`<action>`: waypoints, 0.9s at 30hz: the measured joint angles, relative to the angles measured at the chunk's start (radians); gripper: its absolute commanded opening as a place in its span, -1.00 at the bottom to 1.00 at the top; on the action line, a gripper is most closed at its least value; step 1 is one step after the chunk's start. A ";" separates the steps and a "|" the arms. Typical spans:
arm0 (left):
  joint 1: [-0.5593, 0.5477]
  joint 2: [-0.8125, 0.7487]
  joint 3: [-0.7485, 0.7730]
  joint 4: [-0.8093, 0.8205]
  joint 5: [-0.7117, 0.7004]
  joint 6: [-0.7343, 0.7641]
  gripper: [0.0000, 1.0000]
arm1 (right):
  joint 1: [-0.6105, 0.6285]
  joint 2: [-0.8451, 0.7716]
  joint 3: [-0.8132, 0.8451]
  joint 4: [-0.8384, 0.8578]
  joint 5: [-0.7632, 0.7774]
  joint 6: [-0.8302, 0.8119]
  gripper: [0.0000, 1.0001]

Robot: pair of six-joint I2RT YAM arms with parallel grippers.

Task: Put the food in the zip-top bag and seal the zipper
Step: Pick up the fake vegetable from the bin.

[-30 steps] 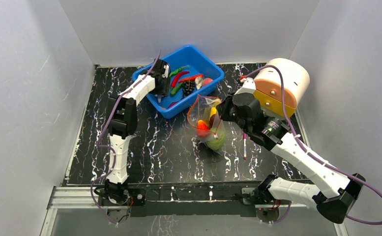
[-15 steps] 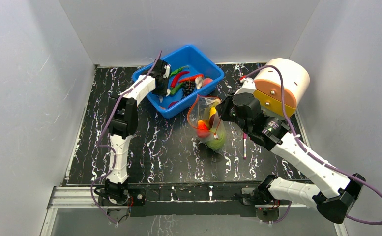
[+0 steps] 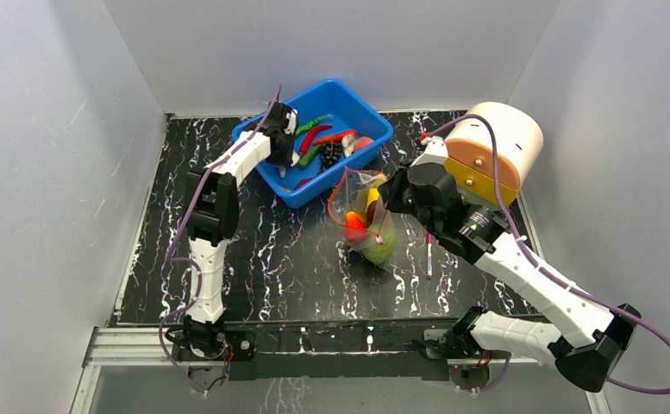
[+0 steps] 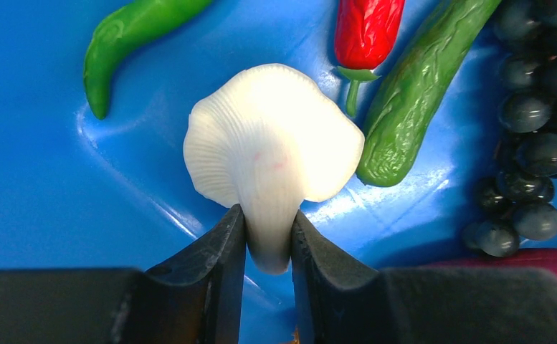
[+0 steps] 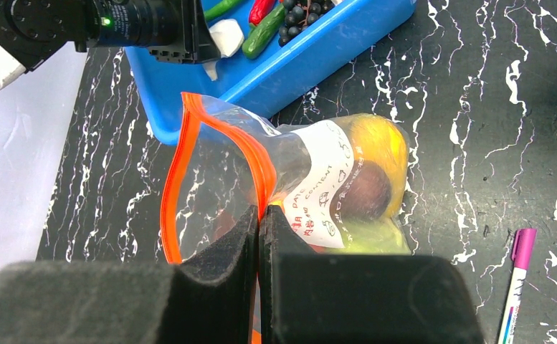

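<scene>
**Left-wrist view, lower centre:** my left claw (image 4: 268, 223) is clamped on the stem of the white mushroom (image 4: 275, 143), which lies in the blue tub (image 4: 46, 179). I judge this to be the pick-up for bagging.

**Right-wrist view, lower centre:** my right claw (image 5: 259, 218) is pinched shut on the zipper (image 5: 261, 168). It holds the mouth of the zip-top bag (image 5: 211, 201) agape above the tabletop (image 5: 476, 107), probably to receive food. This view shows a brown piece (image 5: 367, 192) bagged. The top view shows tub and bag just beside each other.
</scene>
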 measured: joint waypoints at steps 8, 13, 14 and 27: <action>0.000 -0.053 -0.002 0.000 0.029 -0.019 -0.77 | 0.000 0.001 0.000 0.000 0.000 0.004 -1.00; 0.000 -0.127 -0.024 0.003 0.051 -0.033 -0.77 | 0.000 0.001 0.000 0.000 -0.003 0.011 -1.00; 0.000 -0.145 -0.031 0.005 0.055 -0.035 -0.77 | 0.000 0.001 0.000 0.000 -0.004 0.014 -1.00; -0.001 -0.405 -0.196 0.032 0.195 -0.109 -0.75 | 0.000 0.005 -0.015 0.008 -0.033 0.063 -1.00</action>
